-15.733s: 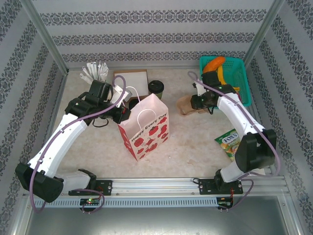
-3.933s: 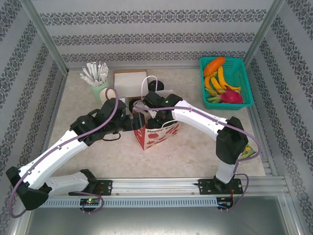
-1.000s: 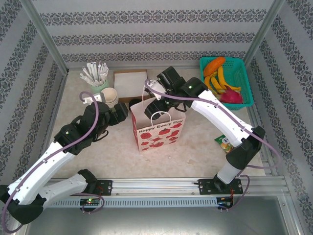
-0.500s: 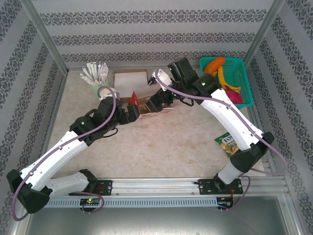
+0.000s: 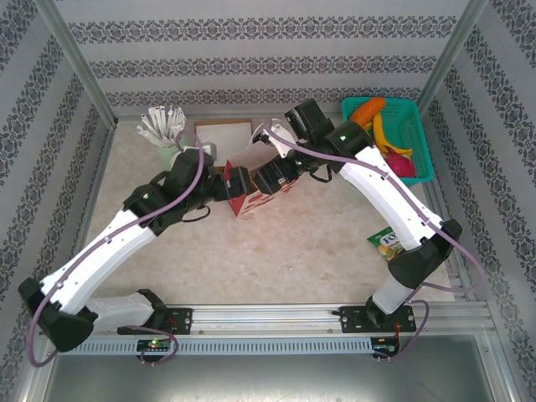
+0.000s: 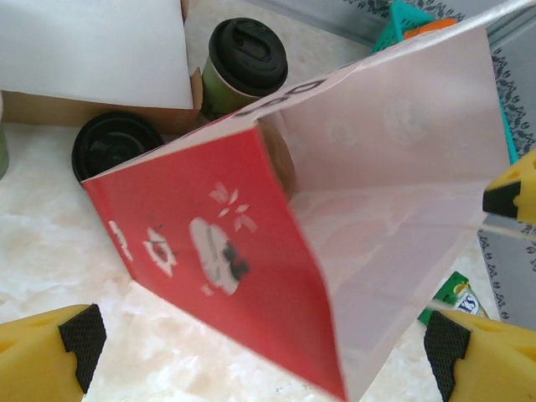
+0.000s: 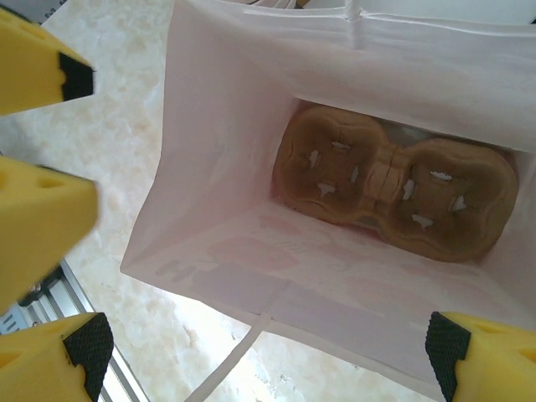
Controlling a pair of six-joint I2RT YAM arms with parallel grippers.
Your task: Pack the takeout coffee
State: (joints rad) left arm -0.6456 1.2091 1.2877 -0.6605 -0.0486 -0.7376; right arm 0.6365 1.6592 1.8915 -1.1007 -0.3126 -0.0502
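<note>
Left tool (image 6: 260, 343) and right tool (image 7: 264, 347) hang released by the paper bag (image 6: 226, 243), the upright takeout coffee (image 6: 247, 59) just beyond the left.

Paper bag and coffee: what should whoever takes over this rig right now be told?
Both open and empty: left end effector at the bag, right end effector over its mouth.
The bag is tilted, with an empty cup carrier at its bottom.
The coffee stands outside, on the table behind the bag.
Done: carrier in the bag. Left: put the coffee in.
</note>
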